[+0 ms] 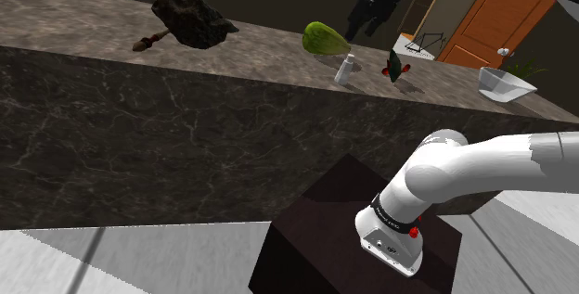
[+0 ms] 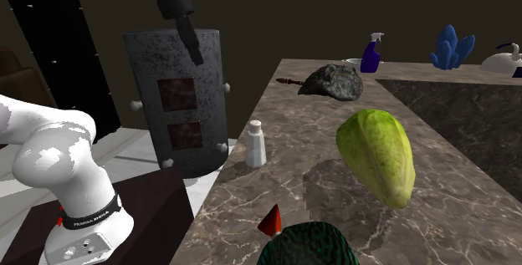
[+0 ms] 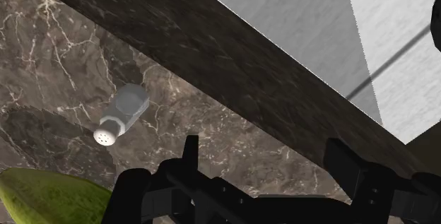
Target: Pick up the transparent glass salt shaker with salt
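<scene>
The salt shaker point(image 2: 256, 144) is a small pale bottle with a grey perforated cap, standing upright near the marble counter's point(image 2: 468, 213) edge. It also appears in the shoulder view as the shaker point(image 1: 345, 70), between a green papaya-like fruit and a red-and-green item. My black gripper point(image 2: 196, 56) hangs high above and off the counter's edge, to the second exterior view's left of the shaker. In the wrist view the gripper point(image 3: 265, 152) is open, its fingers point(image 3: 189, 148) wide apart and holding nothing, with the shaker point(image 3: 121, 113) seen from above, off to one side of them.
A green papaya-like fruit point(image 2: 378, 155) lies close beside the shaker. Further along the counter are a dark rock-like lump point(image 2: 333, 81) and a blue spray bottle point(image 2: 370, 54). A red-tipped dark green item point(image 2: 305, 242) sits at the near end. A bowl point(image 1: 506, 83) stands further off.
</scene>
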`<state>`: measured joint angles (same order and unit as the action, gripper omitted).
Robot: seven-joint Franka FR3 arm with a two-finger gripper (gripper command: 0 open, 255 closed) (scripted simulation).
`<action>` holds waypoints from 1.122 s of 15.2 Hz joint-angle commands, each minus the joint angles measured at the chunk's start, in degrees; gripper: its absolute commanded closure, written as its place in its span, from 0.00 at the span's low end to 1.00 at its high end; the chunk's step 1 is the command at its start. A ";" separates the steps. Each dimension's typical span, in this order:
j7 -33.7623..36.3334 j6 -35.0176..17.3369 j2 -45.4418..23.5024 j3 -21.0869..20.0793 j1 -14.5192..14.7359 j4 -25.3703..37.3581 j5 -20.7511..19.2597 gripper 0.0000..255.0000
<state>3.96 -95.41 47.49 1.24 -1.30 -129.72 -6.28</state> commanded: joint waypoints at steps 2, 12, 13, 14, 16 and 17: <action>-0.69 -0.72 -1.18 1.28 -0.37 0.20 -0.20 0.00; -8.20 -7.08 -15.47 13.92 -3.02 4.98 0.03 0.00; -9.05 -7.60 -17.13 15.18 -3.18 5.73 0.35 0.00; -9.93 -8.09 -18.83 16.43 -3.32 6.53 0.73 0.00; -11.76 -8.98 -22.37 18.95 -3.54 8.28 1.71 0.00; -12.73 -9.37 -24.21 20.22 -3.64 9.23 2.31 0.00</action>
<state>-7.75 -103.92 26.03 20.05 -5.01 -121.90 -4.75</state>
